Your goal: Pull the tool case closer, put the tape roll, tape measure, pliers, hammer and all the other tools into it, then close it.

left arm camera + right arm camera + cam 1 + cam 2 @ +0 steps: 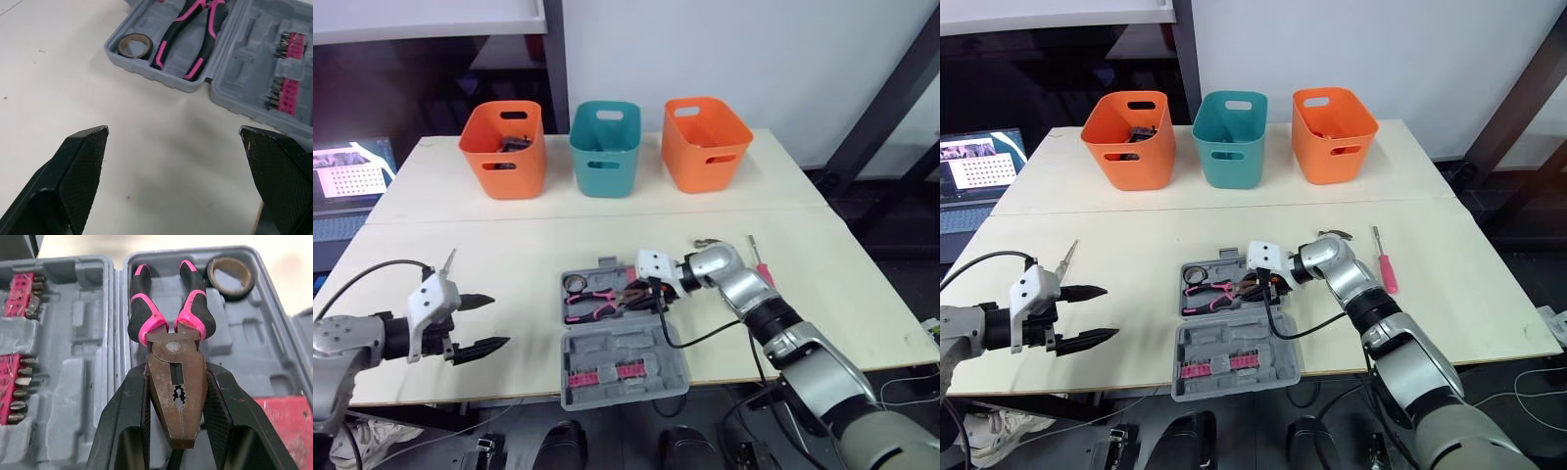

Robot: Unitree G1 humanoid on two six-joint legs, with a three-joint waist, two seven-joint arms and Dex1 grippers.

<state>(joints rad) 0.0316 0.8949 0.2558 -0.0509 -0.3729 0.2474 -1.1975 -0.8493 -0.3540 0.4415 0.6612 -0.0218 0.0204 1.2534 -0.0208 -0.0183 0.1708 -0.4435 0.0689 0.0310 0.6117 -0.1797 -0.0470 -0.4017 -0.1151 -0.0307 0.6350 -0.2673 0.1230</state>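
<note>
Right wrist view: pliers [171, 382], clamped by the right gripper [175, 373], should be seated flat in the tool case [73, 377] recess before release; left gripper [497, 321] spread wide.

No text, brand, number or sign can be read anywhere. The laptop screen [352, 172] beside the counter's far left shows a pale panel with a grid of dots, its marks too small to make out. Any lettering on the grey tool case [622, 370] or the pink-handled pliers [172, 363] cannot be told.
</note>
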